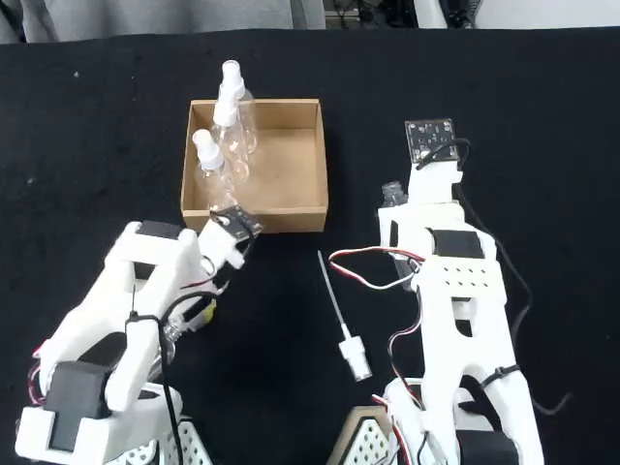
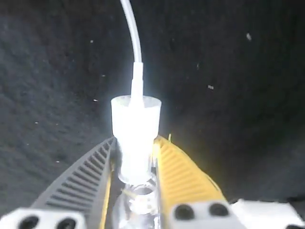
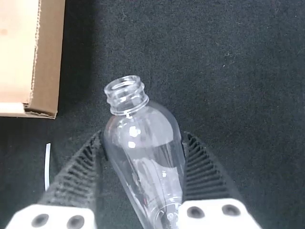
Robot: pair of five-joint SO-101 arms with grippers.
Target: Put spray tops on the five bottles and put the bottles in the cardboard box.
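While the counter carries the cardboard box at eleven o'clock with three capped bottles inside, our right end effector pinches an uncapped bottle, our left end effector pinches a spray top, and a loose spray top lies at six o'clock.

1. An open cardboard box sits on the black desk.
2. Along its left side are three bottles, all capped.
3. A loose spray top lies between the arms, its tube pointing toward the box.
4. The left arm is near the box's front left corner.
5. The right arm is to the box's right.
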